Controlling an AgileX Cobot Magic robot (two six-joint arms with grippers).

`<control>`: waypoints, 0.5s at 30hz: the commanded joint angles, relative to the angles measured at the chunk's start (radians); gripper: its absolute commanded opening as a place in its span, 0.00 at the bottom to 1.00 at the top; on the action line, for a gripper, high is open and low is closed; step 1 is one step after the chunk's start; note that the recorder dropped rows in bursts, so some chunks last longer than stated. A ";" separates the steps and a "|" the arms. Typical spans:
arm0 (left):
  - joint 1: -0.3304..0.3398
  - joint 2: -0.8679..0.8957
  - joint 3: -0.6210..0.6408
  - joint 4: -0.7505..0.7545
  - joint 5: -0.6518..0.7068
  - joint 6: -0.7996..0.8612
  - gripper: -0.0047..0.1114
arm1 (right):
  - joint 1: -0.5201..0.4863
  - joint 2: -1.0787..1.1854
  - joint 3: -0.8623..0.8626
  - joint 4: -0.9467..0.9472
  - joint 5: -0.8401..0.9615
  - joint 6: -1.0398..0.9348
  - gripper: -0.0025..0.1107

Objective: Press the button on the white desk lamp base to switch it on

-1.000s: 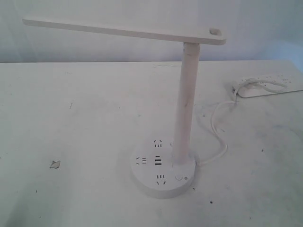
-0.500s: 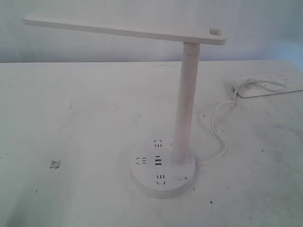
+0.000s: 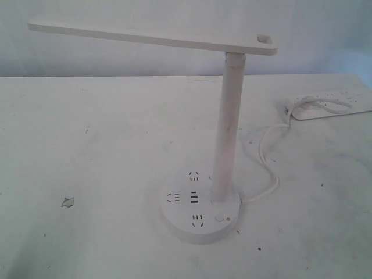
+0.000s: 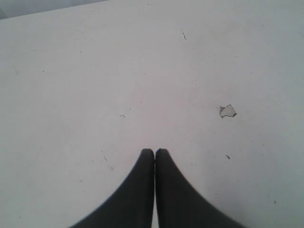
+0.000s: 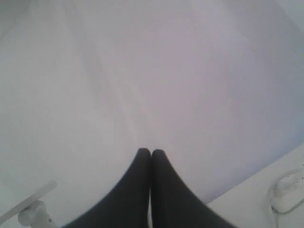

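Note:
The white desk lamp base, a round disc with dark socket slots, stands on the table in the exterior view, front and centre. Its slim pole carries a flat white head reaching left. The button is a small ringed circle on the disc's front right, beside the pole's foot. Neither arm shows in the exterior view. My left gripper is shut, empty, over bare tabletop. My right gripper is shut, empty, facing a pale wall, with the lamp's head end low in its wrist view.
A long white power strip lies at the back right, and the lamp's cord loops from it to the base. A small chipped mark scars the tabletop at the left, also the chip near my left gripper.

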 commanded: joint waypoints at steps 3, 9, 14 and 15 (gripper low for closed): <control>0.000 -0.003 0.002 -0.010 0.002 0.000 0.04 | 0.005 -0.002 -0.001 -0.259 -0.042 0.136 0.02; 0.000 -0.003 0.002 -0.010 0.002 0.000 0.04 | 0.005 -0.002 -0.001 -0.676 -0.466 0.272 0.02; 0.000 -0.003 0.002 -0.010 0.002 0.000 0.04 | 0.005 -0.002 -0.001 -0.812 -0.715 0.288 0.02; 0.000 -0.003 0.002 -0.010 0.002 0.000 0.04 | 0.005 0.006 -0.001 -0.820 -0.710 0.288 0.02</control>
